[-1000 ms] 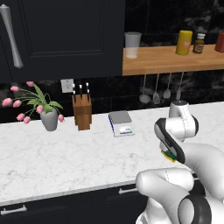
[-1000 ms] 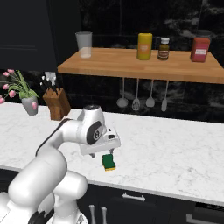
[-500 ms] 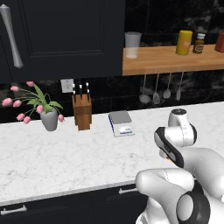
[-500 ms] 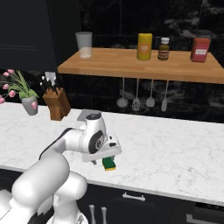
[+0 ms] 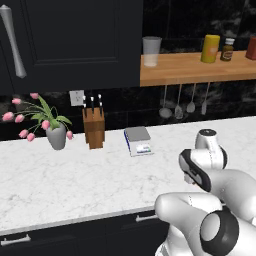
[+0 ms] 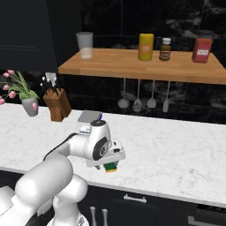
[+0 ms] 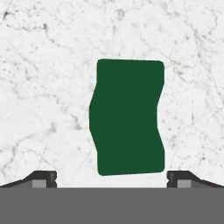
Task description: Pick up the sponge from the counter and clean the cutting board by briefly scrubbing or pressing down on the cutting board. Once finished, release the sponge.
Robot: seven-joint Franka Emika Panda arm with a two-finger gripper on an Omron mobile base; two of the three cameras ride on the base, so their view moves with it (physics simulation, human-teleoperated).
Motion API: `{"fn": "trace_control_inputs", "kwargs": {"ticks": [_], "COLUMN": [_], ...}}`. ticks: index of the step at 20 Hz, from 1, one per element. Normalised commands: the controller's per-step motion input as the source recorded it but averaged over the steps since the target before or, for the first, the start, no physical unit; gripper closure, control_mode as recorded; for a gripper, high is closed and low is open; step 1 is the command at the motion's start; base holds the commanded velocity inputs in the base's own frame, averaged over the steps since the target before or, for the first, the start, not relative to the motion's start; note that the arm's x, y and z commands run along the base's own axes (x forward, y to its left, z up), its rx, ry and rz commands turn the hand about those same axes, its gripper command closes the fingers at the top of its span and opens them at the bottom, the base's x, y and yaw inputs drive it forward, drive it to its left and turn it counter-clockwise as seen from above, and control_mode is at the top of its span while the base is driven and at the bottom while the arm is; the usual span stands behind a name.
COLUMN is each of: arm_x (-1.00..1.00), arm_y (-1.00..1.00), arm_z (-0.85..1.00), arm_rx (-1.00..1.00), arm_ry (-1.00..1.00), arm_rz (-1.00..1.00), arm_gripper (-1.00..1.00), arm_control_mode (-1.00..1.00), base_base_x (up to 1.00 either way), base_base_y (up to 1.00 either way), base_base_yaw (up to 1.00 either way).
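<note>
The sponge [image 7: 127, 116] lies flat on the white marble counter [image 7: 48, 87], dark green side up. My gripper [image 7: 112, 179] hangs right over it, open. One fingertip [image 7: 43, 178] stands off each long side of the sponge, neither touching it. From the right base view the sponge [image 6: 110, 167] peeks out yellow and green under my hand, near the front edge of the counter [image 6: 176, 150]. The cutting board is out of view.
At the back of the counter stand a vase of pink tulips [image 5: 56, 135], a wooden knife block [image 5: 93, 129] and a small kitchen scale [image 5: 138, 140]. Above, a wooden wall shelf [image 6: 141, 66] carries a cup and jars, with utensils hanging below it.
My hand has come down closer to the sponge. The sponge has stayed where it lay, and the jaws have stayed wide.
</note>
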Motion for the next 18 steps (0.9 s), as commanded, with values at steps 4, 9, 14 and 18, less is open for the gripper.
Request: {"fn": "trace_control_inputs", "kwargs": {"ticks": [4,9,14,18], "arm_x": [0.03,0.09,0.09,0.09], "arm_y": [-0.06,0.00,0.00,0.00], "arm_z": [0.00,-0.02,-0.07,-0.09], "arm_rx": [0.04,0.01,0.01,0.02], "arm_ry": [0.00,0.00,0.00,0.00], "arm_rz": [0.00,0.00,0.00,0.00], "arm_gripper": [-1.00,-1.00,-1.00,-1.00], "arm_control_mode": [-1.00,-1.00,-1.00,-1.00], "base_base_x": [0.00,0.00,0.00,0.00], "base_base_y": [0.00,0.00,0.00,0.00], "base_base_yaw": [0.00,0.00,0.00,0.00]}}
